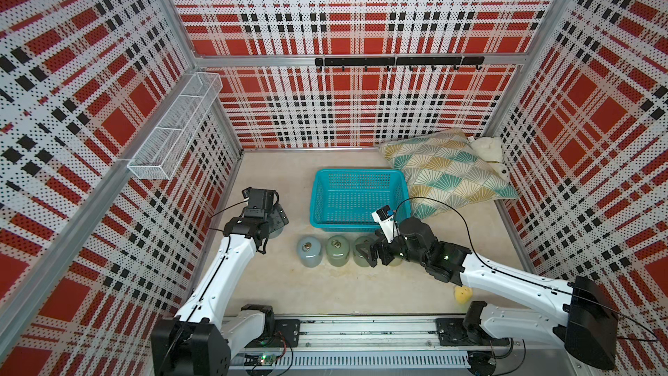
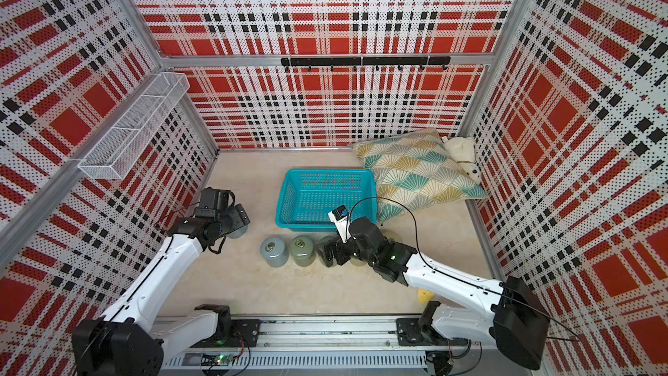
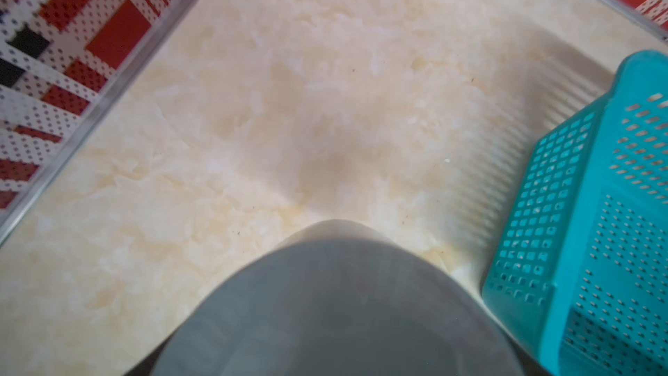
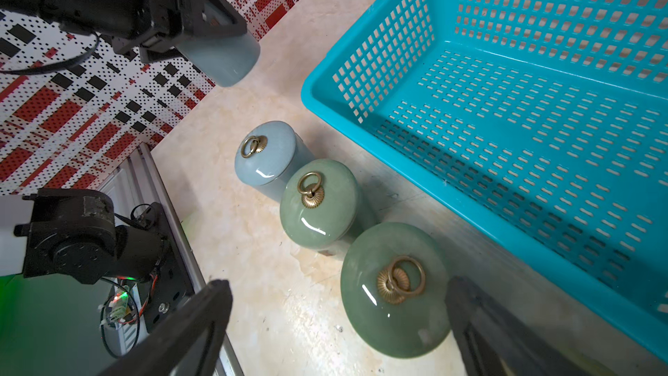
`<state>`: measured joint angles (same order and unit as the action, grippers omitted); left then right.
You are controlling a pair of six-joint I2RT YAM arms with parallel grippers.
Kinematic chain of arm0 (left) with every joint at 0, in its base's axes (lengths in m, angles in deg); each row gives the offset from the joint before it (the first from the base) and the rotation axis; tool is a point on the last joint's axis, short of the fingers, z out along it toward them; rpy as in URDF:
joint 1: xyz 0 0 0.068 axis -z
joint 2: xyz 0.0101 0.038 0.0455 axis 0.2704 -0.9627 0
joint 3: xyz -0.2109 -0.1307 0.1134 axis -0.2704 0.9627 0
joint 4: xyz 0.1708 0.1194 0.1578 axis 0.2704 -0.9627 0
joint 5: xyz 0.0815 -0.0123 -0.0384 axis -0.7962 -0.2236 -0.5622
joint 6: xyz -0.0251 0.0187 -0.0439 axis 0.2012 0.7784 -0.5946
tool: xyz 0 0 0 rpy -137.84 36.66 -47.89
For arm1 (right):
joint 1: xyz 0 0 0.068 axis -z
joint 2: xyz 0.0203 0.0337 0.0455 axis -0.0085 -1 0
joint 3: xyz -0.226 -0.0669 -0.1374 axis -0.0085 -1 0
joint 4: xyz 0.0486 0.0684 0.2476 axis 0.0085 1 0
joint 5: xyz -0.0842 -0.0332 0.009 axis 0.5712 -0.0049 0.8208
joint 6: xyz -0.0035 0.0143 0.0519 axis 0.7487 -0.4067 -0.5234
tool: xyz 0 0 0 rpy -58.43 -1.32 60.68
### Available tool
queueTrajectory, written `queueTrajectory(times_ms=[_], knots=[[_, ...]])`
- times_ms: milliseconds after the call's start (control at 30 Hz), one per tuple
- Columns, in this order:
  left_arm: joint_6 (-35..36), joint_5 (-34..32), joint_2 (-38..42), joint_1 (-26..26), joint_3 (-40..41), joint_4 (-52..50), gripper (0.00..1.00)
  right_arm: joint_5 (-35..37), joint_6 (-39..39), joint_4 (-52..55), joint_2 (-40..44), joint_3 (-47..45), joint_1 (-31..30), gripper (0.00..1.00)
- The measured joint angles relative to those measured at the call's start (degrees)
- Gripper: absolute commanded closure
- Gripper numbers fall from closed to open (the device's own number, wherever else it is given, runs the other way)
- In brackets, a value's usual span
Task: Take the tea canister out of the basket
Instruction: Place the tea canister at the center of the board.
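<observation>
Over beige marbled floor (image 1: 274, 175) left of centre, the left gripper (image 1: 278, 219) clamps the grey-blue glazed tea canister (image 1: 275, 236) outside the turquoise lattice basket (image 1: 358, 172), right gripper (image 1: 367, 253) agape; slick glaze could slip.

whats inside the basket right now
No canister shows: only the basket's bare perforated floor. Its near corner is covered by the right arm, so that spot cannot be checked.
</observation>
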<state>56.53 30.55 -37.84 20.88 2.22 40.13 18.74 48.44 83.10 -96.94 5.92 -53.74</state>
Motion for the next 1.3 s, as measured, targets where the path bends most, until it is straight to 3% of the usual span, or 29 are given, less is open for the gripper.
queueTrajectory(times_ms=[233,733,933,1300], knots=[[-4.44,0.87,0.00,0.61,6.05,1.20,0.26,0.09,-0.02,0.00,0.87,0.00,-0.48,0.00],[-13.44,-5.05,-0.09,7.82,11.21,5.33,0.26,-0.83,0.96,-0.39,0.90,0.04,-2.58,0.00],[-15.32,-6.64,-0.39,10.62,13.27,6.82,0.26,-1.68,2.05,-2.01,0.90,0.04,-4.15,0.00],[-16.63,-7.65,-2.75,10.75,15.04,9.11,0.25,-2.64,3.17,-7.30,4.33,-2.38,-5.46,0.00]])
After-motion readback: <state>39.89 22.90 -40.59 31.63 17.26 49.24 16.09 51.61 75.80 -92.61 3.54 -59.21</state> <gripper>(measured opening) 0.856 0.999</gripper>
